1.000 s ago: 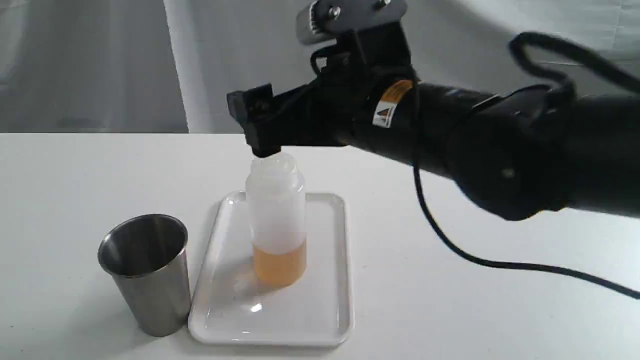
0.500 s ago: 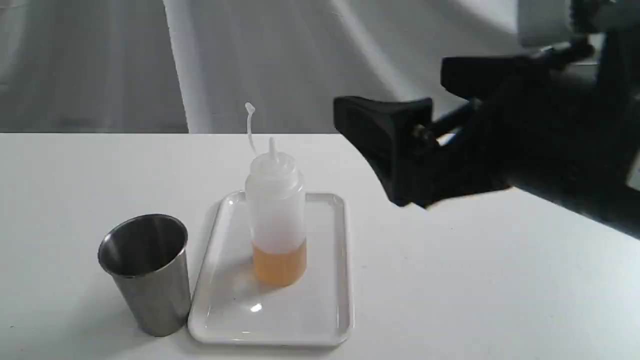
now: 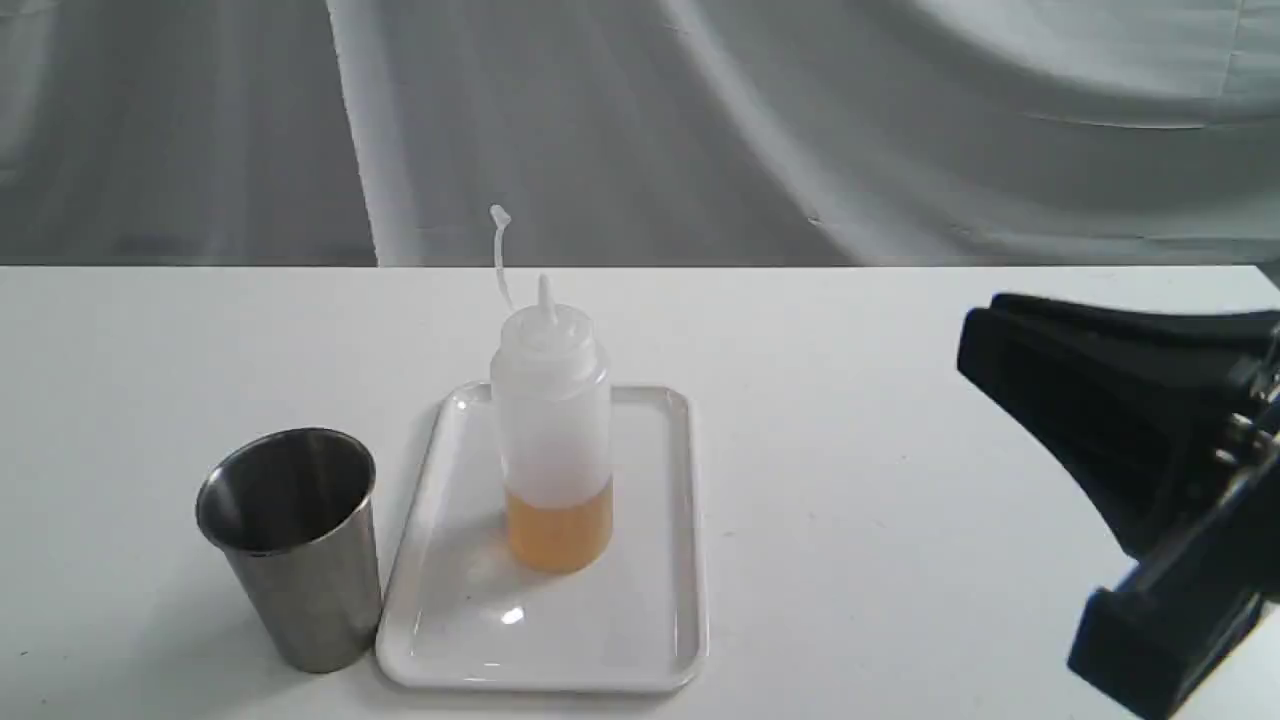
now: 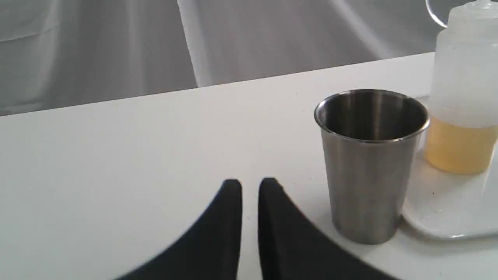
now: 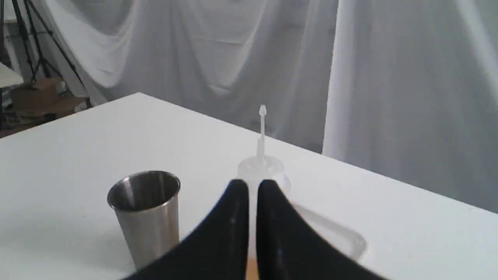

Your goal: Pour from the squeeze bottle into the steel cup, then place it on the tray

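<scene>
A draped grey-white cloth backdrop (image 3: 700,120) stands behind a plain white tabletop (image 3: 900,500). The tray (image 3: 640,620) lies near the middle of the tabletop, and the squeeze bottle (image 3: 550,440) stands upright on it, its long axis vertical, its nozzle (image 3: 545,295) pointing straight up and uncapped, and its cap strap (image 3: 498,250) curling above. Amber liquid fills only the lower part of the bottle. The steel cup (image 3: 300,570) stands upright on the tabletop just beside the tray's left rim, mouth up; whether it holds liquid cannot be told from these views. The right end effector (image 5: 253,186) sits at the right edge of the exterior view, well apart from the bottle, its 2 fingers pressed almost together with only a thin slit between them and nothing held. In its wrist view the bottle lies straight ahead, partly hidden behind the fingertips. The left end effector (image 4: 250,184) is likewise drawn together and empty; from it the cup is near and the bottle stands beyond the cup. Judged from this layout, the bottle already rests where the task wants it; should any further grasp be needed, the right arm has the unobstructed line to its vertical side.
</scene>
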Tool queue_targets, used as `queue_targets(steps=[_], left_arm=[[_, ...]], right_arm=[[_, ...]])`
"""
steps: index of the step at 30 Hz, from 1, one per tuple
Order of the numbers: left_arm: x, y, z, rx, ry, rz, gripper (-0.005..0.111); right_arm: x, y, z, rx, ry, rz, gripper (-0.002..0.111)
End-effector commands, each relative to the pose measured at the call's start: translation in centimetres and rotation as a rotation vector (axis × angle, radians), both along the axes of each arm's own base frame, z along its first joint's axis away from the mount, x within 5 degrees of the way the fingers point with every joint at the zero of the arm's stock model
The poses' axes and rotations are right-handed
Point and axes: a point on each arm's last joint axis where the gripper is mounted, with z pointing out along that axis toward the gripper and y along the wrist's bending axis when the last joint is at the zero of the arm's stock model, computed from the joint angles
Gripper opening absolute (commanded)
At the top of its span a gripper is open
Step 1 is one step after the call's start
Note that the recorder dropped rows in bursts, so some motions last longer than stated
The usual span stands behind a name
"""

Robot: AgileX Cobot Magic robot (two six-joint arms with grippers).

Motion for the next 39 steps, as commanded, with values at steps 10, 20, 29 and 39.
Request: queue_targets(steps=[10,20,29,39], left_arm=[[0.0,0.0,-0.1,-0.002,-0.007,-0.003,0.008],[0.0,0.0,-0.1,-0.002,-0.007,-0.003,0.008],[0.0,0.0,-0.1,-0.002,-0.007,-0.003,0.008],[0.0,0.0,-0.1,-0.002,-0.007,-0.003,0.008]], right_arm=[[-0.8,-0.6,-3.2,0.041,0.183,-0.029,0.0],[-3.3,-2.0,-6.8,-0.027,0.185,-0.017,0.0],[-6.2,-5.7,-7.0,0.054,-0.006,-0.212,0.0],[-7.6,-8.3,-7.7,0.032,0.011,-0.53,0.0]])
